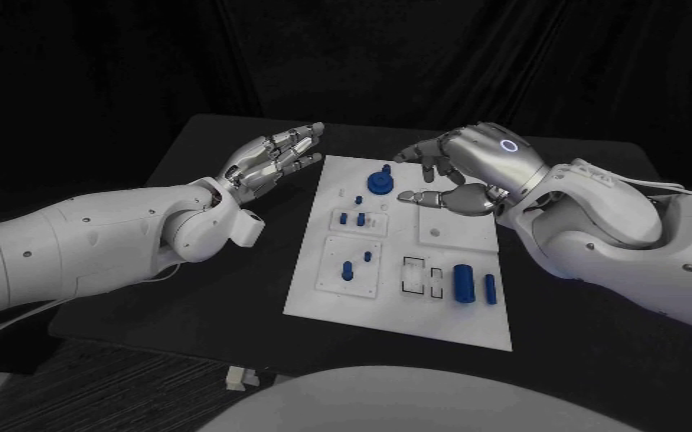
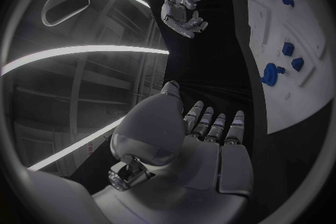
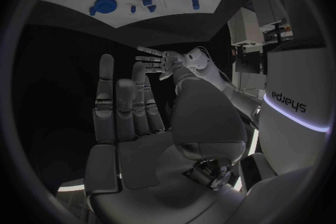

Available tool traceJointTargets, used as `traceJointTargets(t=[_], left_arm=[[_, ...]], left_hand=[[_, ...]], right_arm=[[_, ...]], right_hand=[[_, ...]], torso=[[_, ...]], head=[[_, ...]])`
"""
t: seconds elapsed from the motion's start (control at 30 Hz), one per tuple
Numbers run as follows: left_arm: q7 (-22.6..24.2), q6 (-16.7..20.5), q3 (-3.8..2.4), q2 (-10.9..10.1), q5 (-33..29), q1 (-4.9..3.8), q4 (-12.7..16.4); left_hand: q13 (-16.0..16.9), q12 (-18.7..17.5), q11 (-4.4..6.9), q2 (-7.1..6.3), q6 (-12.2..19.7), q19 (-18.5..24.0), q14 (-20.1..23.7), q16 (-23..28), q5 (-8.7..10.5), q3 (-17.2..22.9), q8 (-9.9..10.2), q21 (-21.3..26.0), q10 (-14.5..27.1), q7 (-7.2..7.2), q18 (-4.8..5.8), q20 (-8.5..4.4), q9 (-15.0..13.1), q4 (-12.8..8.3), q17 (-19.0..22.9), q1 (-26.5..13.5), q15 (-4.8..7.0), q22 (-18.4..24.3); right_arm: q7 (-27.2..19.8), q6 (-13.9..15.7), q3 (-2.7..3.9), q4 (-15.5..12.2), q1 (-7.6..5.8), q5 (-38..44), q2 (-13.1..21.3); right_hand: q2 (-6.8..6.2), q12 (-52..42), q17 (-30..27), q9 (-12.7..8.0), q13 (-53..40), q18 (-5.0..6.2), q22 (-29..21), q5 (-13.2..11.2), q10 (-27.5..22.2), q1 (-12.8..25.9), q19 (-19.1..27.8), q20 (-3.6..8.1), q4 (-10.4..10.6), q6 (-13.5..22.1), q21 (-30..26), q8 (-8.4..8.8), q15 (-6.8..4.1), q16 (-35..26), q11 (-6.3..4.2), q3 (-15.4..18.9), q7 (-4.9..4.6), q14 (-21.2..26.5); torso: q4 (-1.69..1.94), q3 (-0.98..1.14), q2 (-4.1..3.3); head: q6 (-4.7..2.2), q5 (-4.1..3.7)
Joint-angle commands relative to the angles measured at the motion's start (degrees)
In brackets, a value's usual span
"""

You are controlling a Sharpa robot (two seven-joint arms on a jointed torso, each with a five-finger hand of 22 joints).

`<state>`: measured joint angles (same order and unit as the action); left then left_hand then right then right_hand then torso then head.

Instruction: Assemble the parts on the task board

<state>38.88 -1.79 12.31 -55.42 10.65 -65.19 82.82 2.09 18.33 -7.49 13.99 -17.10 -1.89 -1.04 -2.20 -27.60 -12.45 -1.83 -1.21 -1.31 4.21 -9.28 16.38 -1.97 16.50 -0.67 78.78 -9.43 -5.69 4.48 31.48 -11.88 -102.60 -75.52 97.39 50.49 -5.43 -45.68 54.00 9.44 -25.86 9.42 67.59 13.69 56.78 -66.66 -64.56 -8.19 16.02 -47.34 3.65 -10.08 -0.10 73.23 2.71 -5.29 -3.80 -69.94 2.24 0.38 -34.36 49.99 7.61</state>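
Both silver hands, left [image 1: 270, 163] and right [image 1: 459, 170], hover empty with fingers apart at the far end of the flat white task board [image 1: 325, 302] on the black bench [image 1: 216, 282], so a careless descent could scatter the small blue parts [image 1: 464, 283].

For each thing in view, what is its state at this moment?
Left robot hand: open, holds nothing, beside the board's left edge.
Right robot hand: open, above the board's far right corner.
Task board: flat on the table.
Round blue part: on the board's far end.
Large blue cylinder: lying on the board.
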Motion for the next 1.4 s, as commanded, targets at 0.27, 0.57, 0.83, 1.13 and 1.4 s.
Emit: traceJointTargets(t=[0.27, 0.57, 0.83, 1.13, 1.4], left_arm=[[5.2, -0.33, -0.06, 0.45, -0.07, 0.05, 0.04], [5.34, -0.43, -0.06, 0.38, -0.07, 0.05, 0.07], [5.11, -0.68, -0.06, 0.22, -0.07, 0.05, 0.04], [4.88, -1.13, -0.06, 0.38, -0.07, 0.06, -0.09], [4.97, -1.19, -0.06, 0.36, -0.07, 0.06, -0.12]], left_hand=[[0.1, 0.62, -0.86, 0.06, -0.43, -0.13, -0.04, -0.18, -0.24, 0.3, -0.32, -0.3, -0.11, -0.01, -0.69, 0.27, -0.12, -0.02, -0.02, 0.79, 0.47, 0.02], [0.12, 0.93, -0.73, 0.25, -1.24, -0.18, -0.04, -0.3, -0.41, 0.4, -0.47, -0.33, -0.19, 1.03, -0.7, 0.29, -0.22, -0.01, -0.05, 1.01, 0.57, -0.06], [0.13, 1.1, -0.76, 0.33, -1.75, -0.2, -0.06, -0.37, -0.47, 0.44, -0.57, -0.35, -0.23, 1.34, -0.7, 0.31, -0.28, -0.01, -0.06, 1.09, 0.54, -0.09], [0.16, 1.52, -0.54, 0.45, -4.07, -0.25, -0.28, -0.85, -0.5, 0.49, -1.07, -0.38, -0.33, 2.51, -0.68, 0.33, -0.55, 0.01, -0.17, 1.29, 0.45, -0.11], [0.19, 1.88, -0.47, 0.42, -5.33, -0.29, -0.34, -1.1, -0.49, 0.45, -1.48, -0.41, -0.39, 3.36, -0.66, 0.33, -0.67, 0.01, -0.21, 1.4, 0.54, -0.16]], right_arm=[[12.47, -20.21, -0.02, -0.74, -0.64, -19.92, 4.01], [17.06, -23.62, -0.03, -1.92, -0.55, -19.7, 5.04], [22.97, -22.41, -0.03, -2.14, 0.29, -15.52, 4.98], [30.79, -34.78, -0.03, -0.93, 0.64, -11.27, 3.73], [32.36, -41.86, -0.03, 0.75, 0.88, -15.52, 2.24]], right_hand=[[0.56, -23.93, 13.49, 4.25, -26.1, 0.85, -10.75, 1.03, -26.49, -7.81, 11.03, -4.31, -3.34, 2.04, -0.2, 1.5, 5.32, 5.59, 4.75, 0.13, 2.83, 13.37], [0.54, -32.78, 9.01, 3.35, -38.84, -3.08, 7.97, -6.84, 3.94, -6.65, -15.72, 2.09, -2.33, 2.48, 43.45, -0.03, 0.34, 5.64, -0.14, 2.37, 4.25, 6.18], [0.48, -44.32, 36.0, 11.76, -64.14, -9.42, 22.41, -0.44, 33.22, 4.08, -25.44, 7.46, 0.47, -14.98, 86.35, -11.69, -5.37, 16.77, -5.52, 1.79, 2.19, -20.06], [0.52, -44.32, 36.0, 15.98, -64.14, -9.42, 22.41, -2.12, 33.22, 16.5, -25.44, 7.94, 0.6, -21.55, 86.35, -10.49, -5.94, 16.77, -5.98, -0.41, 3.55, -20.06], [0.93, -44.32, 36.0, 11.28, -64.14, -9.42, 22.41, -0.77, 33.22, 14.63, -25.44, 7.45, 0.23, -21.96, 86.35, -3.51, -5.3, 16.77, -5.06, -1.03, 2.41, -20.06]], torso=[[-0.01, 0.02, -0.02], [0.01, 0.0, -0.01], [0.01, 0.0, -0.01], [0.03, 0.0, -0.01], [0.03, 0.0, -0.01]], head=[[0.01, -1.64], [0.01, -2.58], [0.01, -3.08], [0.01, -4.46], [0.01, -5.44]])
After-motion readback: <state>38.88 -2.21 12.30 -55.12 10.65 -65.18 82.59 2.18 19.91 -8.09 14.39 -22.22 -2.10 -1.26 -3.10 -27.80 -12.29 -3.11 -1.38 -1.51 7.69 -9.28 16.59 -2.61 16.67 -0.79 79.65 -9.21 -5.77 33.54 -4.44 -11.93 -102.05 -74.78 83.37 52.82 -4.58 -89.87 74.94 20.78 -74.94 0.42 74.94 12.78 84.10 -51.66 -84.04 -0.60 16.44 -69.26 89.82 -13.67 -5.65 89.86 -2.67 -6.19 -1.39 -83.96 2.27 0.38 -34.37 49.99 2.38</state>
